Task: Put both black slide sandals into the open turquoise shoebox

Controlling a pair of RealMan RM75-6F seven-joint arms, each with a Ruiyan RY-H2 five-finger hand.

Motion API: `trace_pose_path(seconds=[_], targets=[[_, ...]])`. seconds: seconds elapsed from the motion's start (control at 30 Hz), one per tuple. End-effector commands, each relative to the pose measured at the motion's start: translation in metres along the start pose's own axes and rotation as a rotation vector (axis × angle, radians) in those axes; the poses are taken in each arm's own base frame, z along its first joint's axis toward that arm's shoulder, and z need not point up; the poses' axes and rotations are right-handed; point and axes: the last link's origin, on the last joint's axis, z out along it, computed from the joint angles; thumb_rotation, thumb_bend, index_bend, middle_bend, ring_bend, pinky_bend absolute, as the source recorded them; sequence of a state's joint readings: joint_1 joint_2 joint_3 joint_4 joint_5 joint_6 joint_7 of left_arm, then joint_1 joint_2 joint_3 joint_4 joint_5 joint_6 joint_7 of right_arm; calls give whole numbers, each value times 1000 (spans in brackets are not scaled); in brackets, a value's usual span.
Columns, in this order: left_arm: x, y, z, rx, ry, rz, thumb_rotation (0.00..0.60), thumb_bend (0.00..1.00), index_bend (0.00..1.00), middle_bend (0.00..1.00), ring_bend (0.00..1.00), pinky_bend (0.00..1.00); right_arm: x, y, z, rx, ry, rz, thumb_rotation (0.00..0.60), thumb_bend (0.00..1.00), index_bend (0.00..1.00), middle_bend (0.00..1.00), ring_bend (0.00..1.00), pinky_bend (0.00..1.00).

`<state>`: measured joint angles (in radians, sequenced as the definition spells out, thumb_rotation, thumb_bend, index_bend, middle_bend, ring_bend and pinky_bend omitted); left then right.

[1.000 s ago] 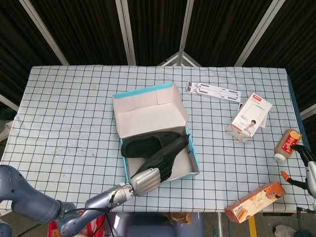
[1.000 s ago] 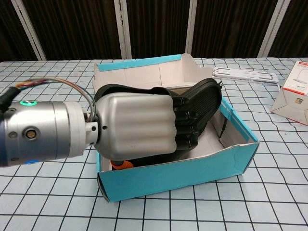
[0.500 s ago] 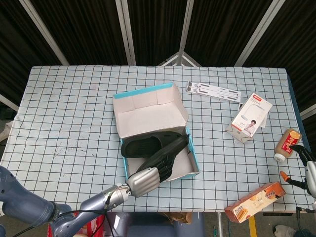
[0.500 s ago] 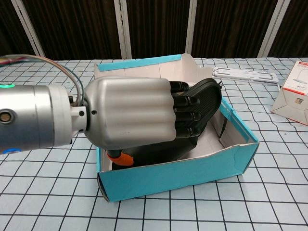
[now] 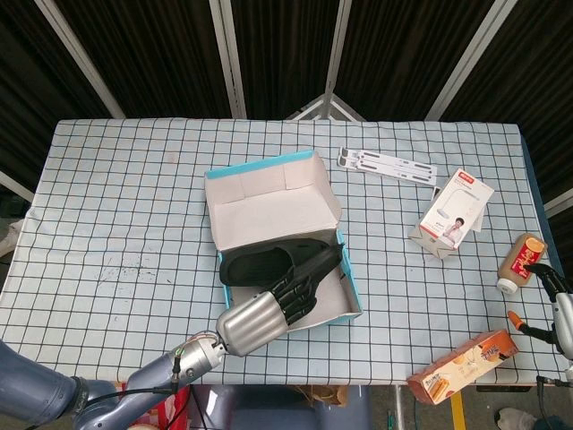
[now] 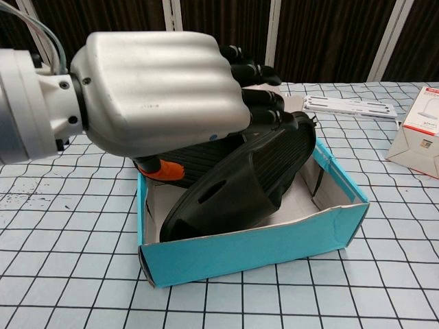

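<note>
Both black ribbed slide sandals now lie inside the open turquoise cardboard shoebox (image 6: 288, 240), which sits near the middle of the checked tablecloth-covered table (image 5: 116, 215), a little toward its front edge. The rear sandal (image 5: 255, 266) lies flat along the box's back part; the front sandal (image 6: 240, 181) lies slantwise across it, toe low in the front left corner and heel propped up toward the right wall, because, we judge, the box floor is too short for the two side by side. Our silver left hand (image 6: 161, 89) hovers above the box with nothing in it, its black fingers (image 6: 257, 72) loosely spread over the heel of the slanted sandal, apparently just clear of it, though we cannot tell whether they touch. We read this as a release, the placing essentially done. Our right hand (image 5: 557, 300) shows only in part at the table's right edge, beside a brown bottle with a white cap (image 5: 520, 262); whether its fingers are apart or closed we cannot tell. A white and red carton (image 5: 457, 213) stands well apart, toward the right edge.
</note>
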<state>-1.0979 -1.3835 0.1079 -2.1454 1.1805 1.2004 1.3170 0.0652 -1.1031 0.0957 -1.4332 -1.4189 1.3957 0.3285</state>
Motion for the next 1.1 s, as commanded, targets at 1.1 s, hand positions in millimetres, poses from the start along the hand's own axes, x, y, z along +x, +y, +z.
trace_pose_path(seconds=[1.1], targets=[[-75, 16, 73, 274, 12, -724, 489, 267, 0, 0, 0, 0, -3, 3, 1, -6, -50, 14, 600, 233, 237, 222, 253, 213]])
